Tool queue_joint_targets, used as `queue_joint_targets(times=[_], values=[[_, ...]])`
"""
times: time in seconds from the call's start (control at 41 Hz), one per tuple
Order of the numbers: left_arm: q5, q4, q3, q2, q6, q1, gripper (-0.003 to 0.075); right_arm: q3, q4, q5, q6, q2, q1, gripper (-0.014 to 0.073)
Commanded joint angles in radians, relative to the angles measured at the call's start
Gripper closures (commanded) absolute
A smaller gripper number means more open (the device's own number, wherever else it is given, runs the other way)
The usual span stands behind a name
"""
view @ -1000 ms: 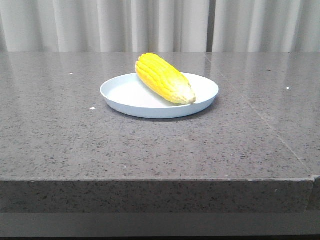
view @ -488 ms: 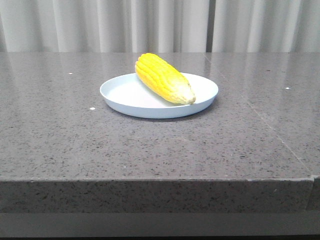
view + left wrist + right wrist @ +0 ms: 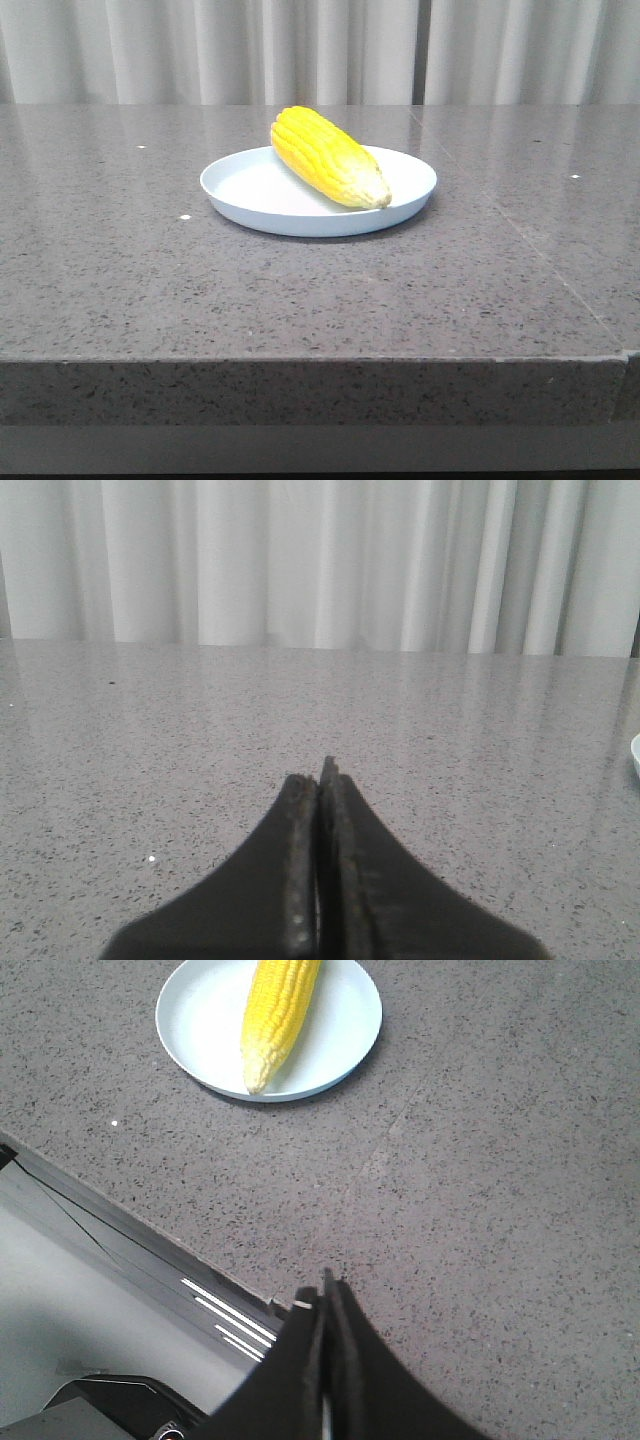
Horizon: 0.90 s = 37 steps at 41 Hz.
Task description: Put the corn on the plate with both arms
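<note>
The yellow corn (image 3: 326, 155) lies across the pale blue-white plate (image 3: 250, 190) at the middle of the grey stone table, its whitish tip toward the front right. The right wrist view shows the same corn (image 3: 278, 1015) on the plate (image 3: 205, 1030), far from my right gripper (image 3: 322, 1295), which is shut and empty near the table's edge. My left gripper (image 3: 318, 776) is shut and empty low over bare table; a sliver of the plate (image 3: 635, 755) shows at that view's edge. Neither gripper shows in the front view.
The table's front edge (image 3: 320, 360) runs across the front view. A seam (image 3: 530, 245) crosses the tabletop on the right. Pale curtains (image 3: 320, 50) hang behind the table. Below the edge near my right gripper lies the robot's base (image 3: 110, 1290).
</note>
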Motion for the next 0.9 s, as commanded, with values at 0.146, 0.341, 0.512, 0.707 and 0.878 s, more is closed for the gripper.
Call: queue_joint_targets(times=[0.146, 0.341, 0.512, 0.707, 0.878], values=[[-0.091, 0.000, 0.025, -0.015, -0.006, -0.004, 0.0741, -0.021, -0.006, -0.061, -0.009, 0.003, -0.001, 0.0680], [-0.091, 0.000, 0.025, -0.015, -0.006, -0.010, 0.0741, -0.021, -0.006, -0.061, -0.009, 0.003, -0.001, 0.0680], [-0.091, 0.000, 0.025, -0.015, -0.006, -0.010, 0.0741, -0.021, -0.006, -0.061, -0.009, 0.003, -0.001, 0.0680], [-0.091, 0.000, 0.025, -0.015, -0.006, -0.010, 0.0741, -0.019, -0.006, -0.065, -0.009, 0.003, -0.001, 0.0680], [-0.091, 0.000, 0.025, -0.015, -0.006, -0.010, 0.0741, 0.047, 0.012, -0.123, -0.009, -0.059, -0.111, 0.0680]])
